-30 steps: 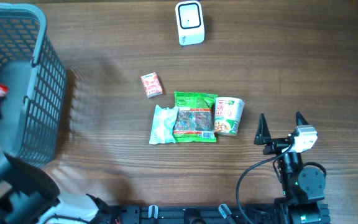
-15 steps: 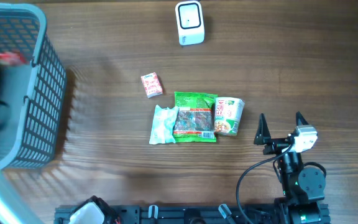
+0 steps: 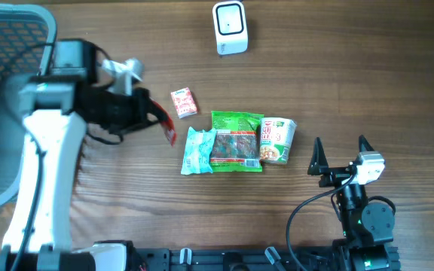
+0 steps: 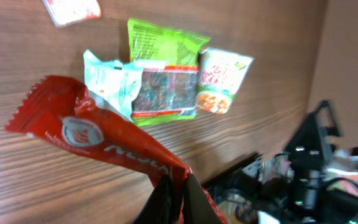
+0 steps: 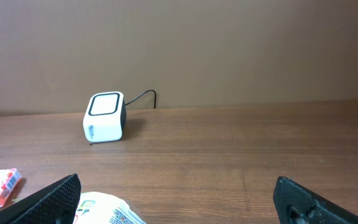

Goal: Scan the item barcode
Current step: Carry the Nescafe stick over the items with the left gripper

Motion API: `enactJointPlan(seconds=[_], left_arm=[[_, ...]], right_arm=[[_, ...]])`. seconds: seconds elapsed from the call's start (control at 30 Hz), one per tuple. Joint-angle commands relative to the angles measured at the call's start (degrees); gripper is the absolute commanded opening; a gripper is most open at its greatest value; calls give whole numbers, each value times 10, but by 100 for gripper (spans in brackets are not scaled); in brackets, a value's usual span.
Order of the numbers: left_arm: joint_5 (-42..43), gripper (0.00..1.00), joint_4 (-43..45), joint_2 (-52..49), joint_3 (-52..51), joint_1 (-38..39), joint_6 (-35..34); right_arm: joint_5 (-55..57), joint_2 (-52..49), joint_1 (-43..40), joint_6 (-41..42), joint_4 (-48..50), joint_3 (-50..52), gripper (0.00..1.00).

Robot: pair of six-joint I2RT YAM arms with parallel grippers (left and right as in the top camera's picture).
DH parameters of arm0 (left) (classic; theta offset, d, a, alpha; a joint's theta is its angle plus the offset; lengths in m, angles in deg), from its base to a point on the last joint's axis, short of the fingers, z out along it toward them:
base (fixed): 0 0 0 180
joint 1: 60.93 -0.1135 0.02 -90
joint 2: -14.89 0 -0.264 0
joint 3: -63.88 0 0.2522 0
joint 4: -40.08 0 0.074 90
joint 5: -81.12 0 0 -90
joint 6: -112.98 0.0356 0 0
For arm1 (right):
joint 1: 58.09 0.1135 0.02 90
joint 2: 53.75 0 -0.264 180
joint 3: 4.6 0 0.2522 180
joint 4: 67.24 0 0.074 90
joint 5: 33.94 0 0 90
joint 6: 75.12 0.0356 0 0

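Taking twelve o'clock as the far edge of the table [image 3: 353,68] in the overhead view, the left gripper [image 3: 152,116] sits at about nine o'clock of the central group of goods. Its jaws are pressed together on one end of a red packet [image 3: 167,131]. The left wrist view confirms the pinch: the dark fingers [image 4: 161,198] clamp the crimped end at the bottom of frame, and the rest of the wrapper runs up and to the left above the wood, white logo toward the camera. The packet's free end lies close to the ten o'clock corner of the pale green pouch [image 3: 198,150]; whether they touch cannot be told.

The scanner [image 3: 230,28] stands at roughly one o'clock from the packet, well apart from it, dark-rimmed face upward.

A small red-and-white carton [image 3: 183,102] lies just at one o'clock of the packet. The pouch, a green packet [image 3: 236,141] and a noodle cup [image 3: 277,140] on its side form a touching row from nine to three o'clock.

A grey basket [image 3: 21,30] occupies the ten o'clock corner, partly behind the left arm.

The right gripper [image 3: 341,154] rests at four o'clock of the row, near the cup, jaws spread wide with bare wood between them.
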Motion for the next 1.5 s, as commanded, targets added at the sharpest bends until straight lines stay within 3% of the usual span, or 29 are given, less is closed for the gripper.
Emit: enactJointPlan(seconds=[0.0,0.2,0.47,0.6,1.07,1.47], left_arm=[[8,4,32,-47,-84,26,17],[8,4,122,-130,-160,23,17],[-15,4,241,-180,-167,24,22],[51,4,245,-180,-167,25,24],[63,4,305,-181,-167,95,39],[-42,4,286,-170,-150,120,35]], right_arm=[[-7,2,-2,-2,2,1,100],[-7,2,-2,-2,2,1,100],[-6,2,-2,-2,2,1,100],[-7,2,-2,-2,2,1,100],[-6,2,-2,-2,2,1,100],[-7,2,-2,-2,2,1,100]])
